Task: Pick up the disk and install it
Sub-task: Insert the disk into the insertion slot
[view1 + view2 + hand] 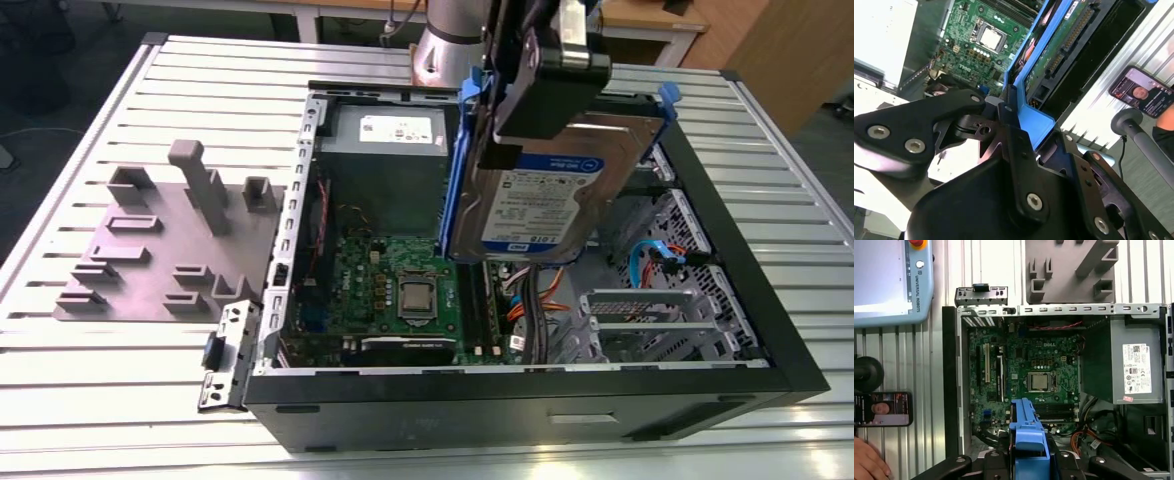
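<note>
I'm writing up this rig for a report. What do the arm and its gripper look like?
The gripper is matte black: flat, angular links joined at pivots, with round silver screw heads set into them. In the exterior view a silver-grey ring sits above its black body, and the arm shows as a rounded silver-grey housing.

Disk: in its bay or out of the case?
Out. The disk hangs on edge above the open computer case, clamped at its blue rail by the pincer.
</note>
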`<state>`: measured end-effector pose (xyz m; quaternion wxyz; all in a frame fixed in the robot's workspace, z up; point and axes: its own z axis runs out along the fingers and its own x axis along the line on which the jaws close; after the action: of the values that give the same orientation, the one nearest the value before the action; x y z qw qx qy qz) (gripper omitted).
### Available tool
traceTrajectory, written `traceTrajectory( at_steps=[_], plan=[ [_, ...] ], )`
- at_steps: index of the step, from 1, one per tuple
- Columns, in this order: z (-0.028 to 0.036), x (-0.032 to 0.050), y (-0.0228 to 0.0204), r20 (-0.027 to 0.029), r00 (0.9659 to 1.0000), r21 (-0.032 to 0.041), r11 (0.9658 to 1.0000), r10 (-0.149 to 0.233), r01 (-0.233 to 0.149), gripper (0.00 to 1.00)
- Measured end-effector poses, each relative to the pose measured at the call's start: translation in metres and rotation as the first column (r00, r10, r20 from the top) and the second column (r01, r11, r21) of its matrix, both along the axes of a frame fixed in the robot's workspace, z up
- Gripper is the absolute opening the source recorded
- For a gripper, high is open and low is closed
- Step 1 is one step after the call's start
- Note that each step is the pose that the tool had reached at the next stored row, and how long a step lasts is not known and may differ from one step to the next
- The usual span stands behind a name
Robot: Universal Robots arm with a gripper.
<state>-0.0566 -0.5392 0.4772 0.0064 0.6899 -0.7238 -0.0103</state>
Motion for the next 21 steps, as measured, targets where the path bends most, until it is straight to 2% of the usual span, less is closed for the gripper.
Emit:
traceTrajectory(
  at_steps=[3,8,10,13,21],
  plan=[
    [0.0,0.0035,-0.0025,-0.0001,1.0,-0.0003,1.0,0.0,0.0,0.36],
    [-0.0004,0.0174,-0.0055,-0.0002,1.0,-0.0002,1.0,0.0,0.0,0.36],
    [-0.001,0.0206,-0.0083,-0.0002,1.0,0.0006,1.0,0.0,0.0,0.36],
    [-0.0026,0.0224,-0.0143,-0.0002,1.0,0.0071,1.0,0.0,0.0,0.36],
    [-0.0071,0.037,-0.0189,-0.0002,1.0,0.0073,1.0,0.0,0.0,0.36]
  ],
)
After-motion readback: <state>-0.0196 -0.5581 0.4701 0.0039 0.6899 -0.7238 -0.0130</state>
